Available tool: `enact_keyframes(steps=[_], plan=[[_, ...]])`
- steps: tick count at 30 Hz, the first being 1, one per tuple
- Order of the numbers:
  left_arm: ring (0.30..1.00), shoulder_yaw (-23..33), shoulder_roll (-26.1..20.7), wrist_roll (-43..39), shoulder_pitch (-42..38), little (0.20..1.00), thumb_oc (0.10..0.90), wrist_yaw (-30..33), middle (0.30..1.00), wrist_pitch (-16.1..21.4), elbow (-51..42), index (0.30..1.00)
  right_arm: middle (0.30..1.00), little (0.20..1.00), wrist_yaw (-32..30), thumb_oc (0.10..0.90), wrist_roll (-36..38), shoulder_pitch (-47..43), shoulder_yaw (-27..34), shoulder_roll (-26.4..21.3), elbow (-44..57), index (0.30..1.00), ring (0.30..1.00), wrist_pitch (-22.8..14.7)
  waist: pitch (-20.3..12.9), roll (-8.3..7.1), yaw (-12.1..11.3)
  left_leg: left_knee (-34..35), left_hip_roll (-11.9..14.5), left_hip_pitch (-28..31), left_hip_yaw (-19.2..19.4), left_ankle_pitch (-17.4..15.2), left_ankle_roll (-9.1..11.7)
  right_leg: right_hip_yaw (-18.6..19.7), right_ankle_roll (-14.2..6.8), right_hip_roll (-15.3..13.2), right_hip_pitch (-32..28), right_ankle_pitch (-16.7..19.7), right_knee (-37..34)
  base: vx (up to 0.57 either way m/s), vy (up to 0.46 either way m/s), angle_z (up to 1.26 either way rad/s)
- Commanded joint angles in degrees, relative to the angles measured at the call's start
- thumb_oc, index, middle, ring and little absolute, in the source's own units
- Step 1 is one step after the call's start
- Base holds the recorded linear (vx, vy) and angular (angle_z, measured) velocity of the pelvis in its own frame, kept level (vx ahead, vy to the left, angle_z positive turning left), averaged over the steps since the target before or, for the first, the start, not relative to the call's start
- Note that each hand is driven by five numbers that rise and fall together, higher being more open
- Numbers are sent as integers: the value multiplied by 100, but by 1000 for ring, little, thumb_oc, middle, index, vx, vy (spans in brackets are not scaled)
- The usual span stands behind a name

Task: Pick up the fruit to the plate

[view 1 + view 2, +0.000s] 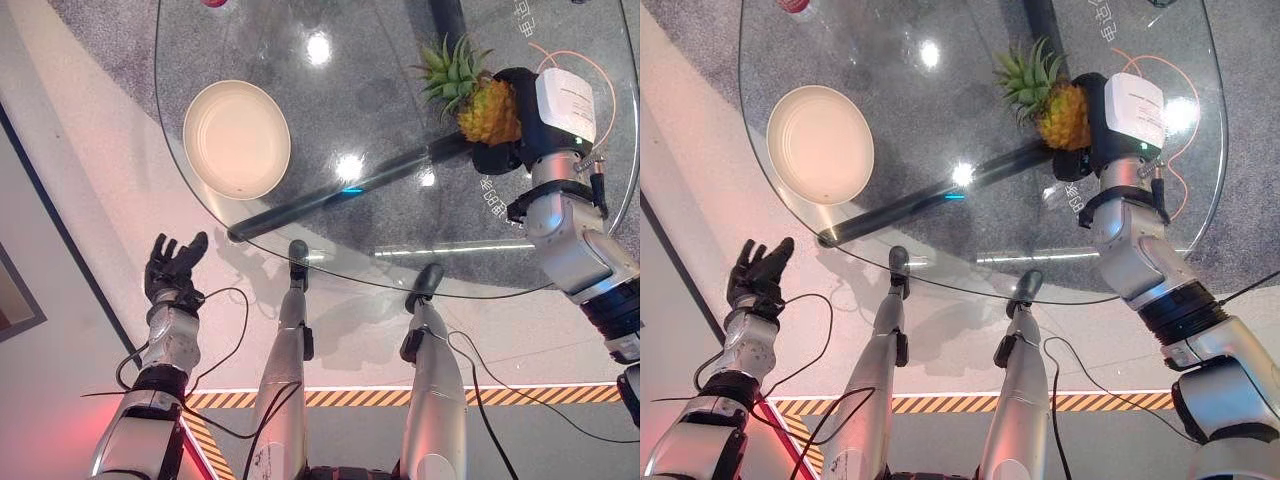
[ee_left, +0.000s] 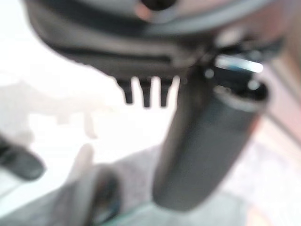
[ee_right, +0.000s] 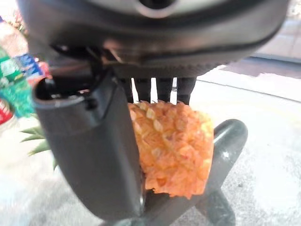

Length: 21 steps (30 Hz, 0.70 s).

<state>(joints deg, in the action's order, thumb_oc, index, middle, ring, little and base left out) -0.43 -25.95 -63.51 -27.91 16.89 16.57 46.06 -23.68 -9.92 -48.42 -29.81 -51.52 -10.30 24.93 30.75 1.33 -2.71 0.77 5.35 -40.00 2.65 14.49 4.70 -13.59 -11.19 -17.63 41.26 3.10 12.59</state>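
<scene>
— What is seen, largest first?

— A round glass table [image 1: 400,230] is seen, smooth, clear and glossy, with bright spots of light reflected on its top and dark tubular bars visible through it. A round cream plate [image 1: 237,138] with a shallow raised rim is set on the table's left part, well apart from the fruit.

— And the fruit?

— A small pineapple [image 1: 488,110] is found over the table's right part. Its body is oval, orange-yellow and covered in rough diamond-shaped scales; a spiky green crown is carried at one end. Its long axis is laid roughly level, with the crown pointed toward the plate side and slightly away from the robot.

— How is it held?

— It is gripped by the right hand [image 1: 515,120]: in the right wrist view the thumb [image 3: 94,160] is pressed along one flank and the fingers are curled over the far side.

— The other hand?

— The left hand [image 1: 172,268] is held off the table at lower left, fingers straight and spread, with nothing in it.
</scene>
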Motion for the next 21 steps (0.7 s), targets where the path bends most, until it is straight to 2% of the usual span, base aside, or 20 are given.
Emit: enact_keyframes(steps=[1,11,15,21], plan=[[900,377,-449,41,-283,900,800,711,900,897,-58,900,300,200,-763,100,113,-170,428,-67,742,300,300,-603,-96,-60,44,-413,399,297,46,-649,296,27,-123,-18,115,494,-121,0,0,0],[900,720,-471,699,-629,900,800,1968,900,1993,-828,900,300,200,-1265,100,253,220,909,457,1210,300,300,-1400,-96,-38,119,-405,434,234,100,-609,326,108,-91,0,183,485,-120,-5,12,-2],[900,733,-387,605,-651,900,800,1539,900,2139,-1367,900,300,200,-1203,100,185,336,1015,565,1377,300,300,-1522,-96,-8,114,-397,442,212,128,-606,343,119,-99,-8,192,480,-129,-8,14,-4],[900,727,-321,750,-689,900,800,1409,900,2312,-1888,900,300,200,-1024,100,159,382,1053,649,1493,300,300,-1571,-96,12,128,-378,475,236,178,-597,362,143,-109,-16,155,486,-166,3,12,0]])
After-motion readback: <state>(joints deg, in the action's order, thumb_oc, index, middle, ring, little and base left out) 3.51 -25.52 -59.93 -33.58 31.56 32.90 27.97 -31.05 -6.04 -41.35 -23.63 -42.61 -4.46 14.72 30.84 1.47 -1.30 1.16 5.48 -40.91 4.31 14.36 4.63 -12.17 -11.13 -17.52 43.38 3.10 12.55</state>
